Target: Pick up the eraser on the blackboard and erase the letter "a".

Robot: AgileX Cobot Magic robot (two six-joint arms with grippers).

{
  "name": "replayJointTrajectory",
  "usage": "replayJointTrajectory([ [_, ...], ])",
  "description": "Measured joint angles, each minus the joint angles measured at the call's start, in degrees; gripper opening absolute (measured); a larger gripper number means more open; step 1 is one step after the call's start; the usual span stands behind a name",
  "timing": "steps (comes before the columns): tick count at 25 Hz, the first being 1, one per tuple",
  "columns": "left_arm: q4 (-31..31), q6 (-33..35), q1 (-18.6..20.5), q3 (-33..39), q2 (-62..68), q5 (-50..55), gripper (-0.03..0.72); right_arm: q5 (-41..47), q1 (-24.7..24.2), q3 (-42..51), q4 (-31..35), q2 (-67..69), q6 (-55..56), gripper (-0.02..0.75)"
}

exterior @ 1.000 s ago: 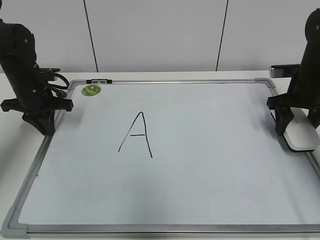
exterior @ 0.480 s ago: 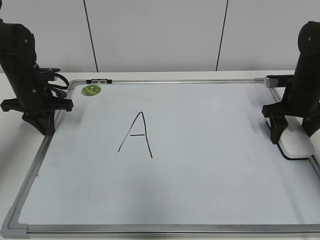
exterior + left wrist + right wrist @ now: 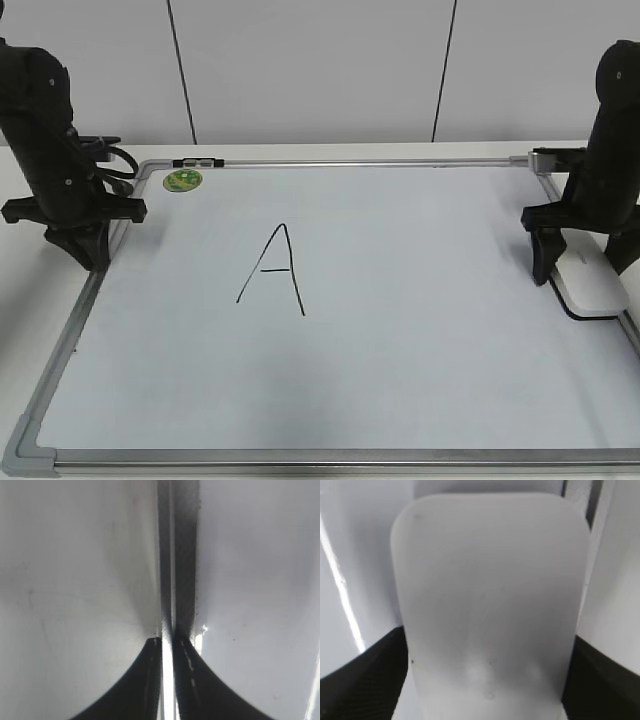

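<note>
The blackboard (image 3: 420, 350) lies flat on the table, a large white board in a grey frame. A large black capital "A" (image 3: 272, 268) is drawn left of its middle. No small letter "a" shows anywhere on the visible surface. The white eraser (image 3: 592, 285) rests at the board's right edge. My right gripper (image 3: 580, 270) is open around it, one jaw on each long side, as the right wrist view shows (image 3: 487, 680) with the eraser (image 3: 490, 595) filling the gap. My left gripper (image 3: 85, 250) is shut on the board's left frame (image 3: 167, 555).
A round green sticker (image 3: 182, 181) sits in the board's far left corner, beside a small dark clip (image 3: 198, 161) on the top frame. The left arm's cables (image 3: 115, 165) hang near that corner. A white wall stands behind the table.
My right gripper has moved a little left onto the board with the eraser in it. The left arm has not moved.
</note>
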Motion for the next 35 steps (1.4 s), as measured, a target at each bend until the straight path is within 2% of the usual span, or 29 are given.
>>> replayJointTrajectory([
  [7,1.30,0.00,0.00,0.00,0.00,0.00,0.097,0.00,0.00,-2.89,-0.66,-0.10,0.93,0.671],
  [14,6.46,-0.57,0.00,-0.10,-0.89,0.70,0.596,0.00,0.00,-4.80,-1.20,-0.20,2.20,0.671],
  [16,7.15,-0.66,0.00,-0.10,-1.99,0.84,0.656,0.00,0.00,-4.80,-1.32,-0.20,2.20,0.671],
  [21,7.76,-0.66,0.00,-0.10,-6.37,2.21,0.687,0.00,0.00,-4.80,-1.32,-0.88,2.85,0.669],
  [29,7.98,-0.70,0.00,-0.10,-13.33,6.97,0.683,0.11,0.00,-4.80,-0.66,-9.26,3.69,0.657],
  [35,8.49,-0.70,0.00,-0.10,-16.68,10.78,0.669,0.42,0.00,-4.80,0.94,-16.97,5.69,0.617],
])
